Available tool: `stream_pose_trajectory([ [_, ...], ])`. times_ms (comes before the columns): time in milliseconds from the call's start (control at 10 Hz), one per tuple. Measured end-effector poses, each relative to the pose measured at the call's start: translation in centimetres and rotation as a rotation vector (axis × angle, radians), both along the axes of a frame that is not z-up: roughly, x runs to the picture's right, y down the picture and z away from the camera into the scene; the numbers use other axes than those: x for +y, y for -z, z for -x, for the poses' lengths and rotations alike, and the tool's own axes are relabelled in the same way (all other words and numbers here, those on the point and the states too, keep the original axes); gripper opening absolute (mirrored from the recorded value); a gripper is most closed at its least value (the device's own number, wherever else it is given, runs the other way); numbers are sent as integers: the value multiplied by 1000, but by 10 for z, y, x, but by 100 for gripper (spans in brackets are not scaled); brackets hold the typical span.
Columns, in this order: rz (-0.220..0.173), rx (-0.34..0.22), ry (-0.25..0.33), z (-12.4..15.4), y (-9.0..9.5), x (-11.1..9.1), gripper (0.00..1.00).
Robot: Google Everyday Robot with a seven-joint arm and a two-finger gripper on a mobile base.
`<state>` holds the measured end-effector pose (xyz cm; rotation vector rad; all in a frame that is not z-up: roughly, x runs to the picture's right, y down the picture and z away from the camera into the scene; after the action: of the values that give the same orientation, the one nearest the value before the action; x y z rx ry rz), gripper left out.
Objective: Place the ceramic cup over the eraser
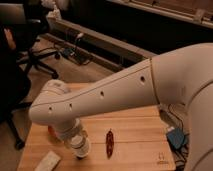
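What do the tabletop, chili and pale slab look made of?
Tabletop: wood, with a light matte finish and visible plank lines. Chili: dark red with a faint sheen; plastic or real, cannot tell. Pale slab: flat and matte, material unclear. Gripper hangs high over the table between slab and chili.
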<state>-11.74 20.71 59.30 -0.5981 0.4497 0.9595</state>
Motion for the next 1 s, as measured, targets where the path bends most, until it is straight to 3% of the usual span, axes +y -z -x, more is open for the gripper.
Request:
stream_pose_trajectory([
  [600, 33, -53, -80, 5, -22, 3, 10],
  [1000, 32, -63, -70, 4, -37, 6, 10],
])
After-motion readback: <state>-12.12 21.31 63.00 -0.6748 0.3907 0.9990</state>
